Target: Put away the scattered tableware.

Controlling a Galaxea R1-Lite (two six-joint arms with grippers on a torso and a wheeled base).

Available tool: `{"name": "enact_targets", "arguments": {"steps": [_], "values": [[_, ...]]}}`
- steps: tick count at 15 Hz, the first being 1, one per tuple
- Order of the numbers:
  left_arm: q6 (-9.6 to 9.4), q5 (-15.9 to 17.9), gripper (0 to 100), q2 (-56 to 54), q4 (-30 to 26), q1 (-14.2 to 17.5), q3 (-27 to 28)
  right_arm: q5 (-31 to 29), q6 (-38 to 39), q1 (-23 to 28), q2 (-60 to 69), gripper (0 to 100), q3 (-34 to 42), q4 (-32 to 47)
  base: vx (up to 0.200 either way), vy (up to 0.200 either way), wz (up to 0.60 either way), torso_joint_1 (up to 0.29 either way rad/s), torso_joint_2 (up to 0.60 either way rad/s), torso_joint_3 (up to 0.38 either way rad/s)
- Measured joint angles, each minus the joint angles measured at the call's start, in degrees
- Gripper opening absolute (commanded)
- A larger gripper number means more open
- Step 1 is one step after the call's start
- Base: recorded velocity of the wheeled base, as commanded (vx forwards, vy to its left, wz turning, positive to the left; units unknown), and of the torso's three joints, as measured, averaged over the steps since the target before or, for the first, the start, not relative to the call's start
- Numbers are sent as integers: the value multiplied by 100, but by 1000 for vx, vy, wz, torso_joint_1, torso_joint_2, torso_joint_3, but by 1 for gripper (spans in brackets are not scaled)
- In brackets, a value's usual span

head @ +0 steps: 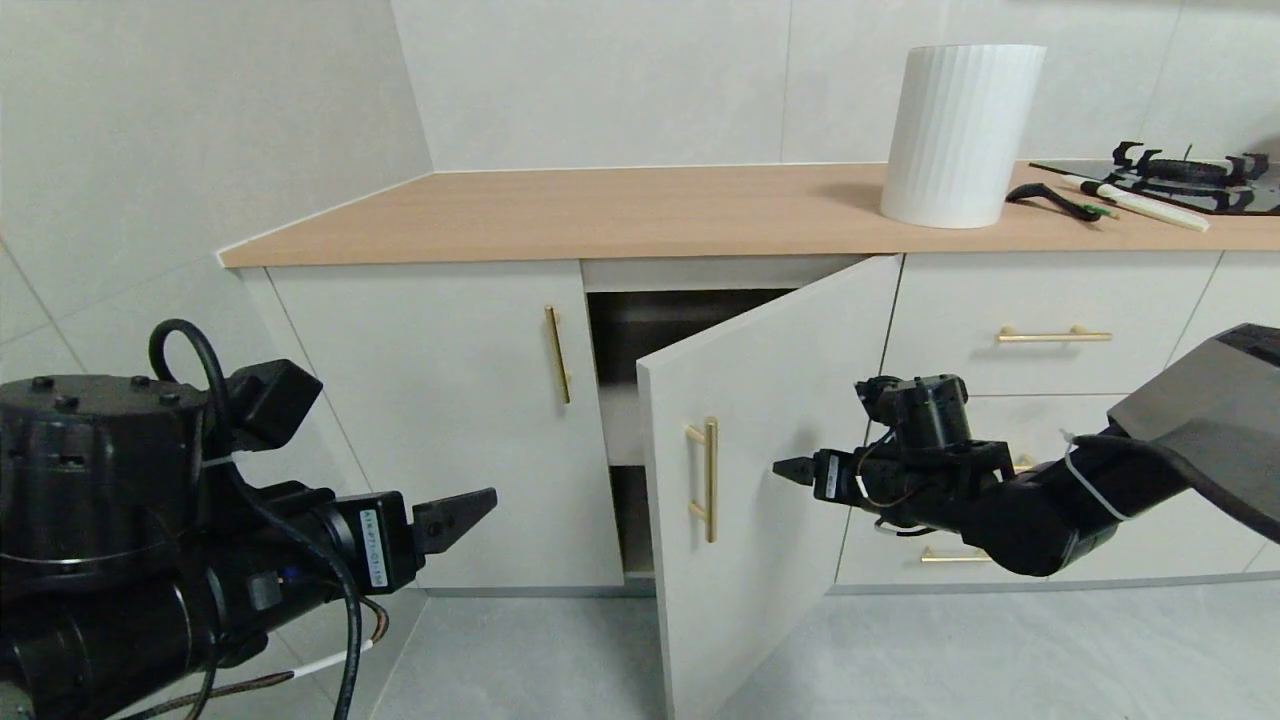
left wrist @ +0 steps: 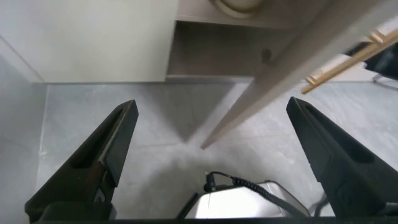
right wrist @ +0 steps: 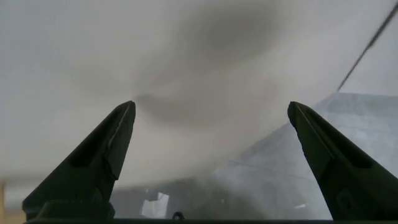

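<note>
A black-handled utensil [head: 1052,196] and a long white one [head: 1150,204] lie on the wooden counter [head: 620,210] beside the stove. My right gripper [head: 795,468] [right wrist: 210,106] is open and close to the outer face of the half-open cabinet door [head: 760,450], to the right of its gold handle [head: 708,480]. My left gripper [head: 455,520] [left wrist: 211,106] is open and empty, low in front of the shut left door [head: 430,400]. In the left wrist view, the edge of a pale round thing [left wrist: 239,5] sits on the cabinet shelf.
A tall white ribbed container [head: 960,135] stands on the counter. A black gas burner [head: 1195,170] is at the far right. Drawers with gold handles [head: 1053,336] lie right of the open door. The grey floor [head: 560,650] below is bare.
</note>
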State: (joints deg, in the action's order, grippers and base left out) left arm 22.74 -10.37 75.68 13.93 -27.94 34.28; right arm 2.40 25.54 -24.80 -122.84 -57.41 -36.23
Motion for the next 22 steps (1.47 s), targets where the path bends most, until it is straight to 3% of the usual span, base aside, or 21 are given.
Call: {"name": "enact_targets", "arguments": {"steps": [5, 8, 12, 16, 22], "values": [[6, -5, 100, -7, 5, -6, 4, -77, 1108, -233, -321, 100, -519, -211, 0, 0, 0, 0, 0, 0], [9, 1, 100, 0, 5, -4, 9, -551, 1584, -295, -725, 100, -1142, -288, 0, 0, 0, 0, 0, 0], [9, -2, 100, 15, 0, -2, 9, -1263, 1875, -296, -1343, 100, -1949, -247, 0, 0, 0, 0, 0, 0], [11, 1, 100, 17, 0, -9, 2, -1401, 2359, -141, -1696, 100, -2489, -233, 0, 0, 0, 0, 0, 0], [11, 11, 100, 17, 7, -9, -9, -1601, 2498, 247, -2008, 100, -2967, -226, 0, 0, 0, 0, 0, 0]]}}
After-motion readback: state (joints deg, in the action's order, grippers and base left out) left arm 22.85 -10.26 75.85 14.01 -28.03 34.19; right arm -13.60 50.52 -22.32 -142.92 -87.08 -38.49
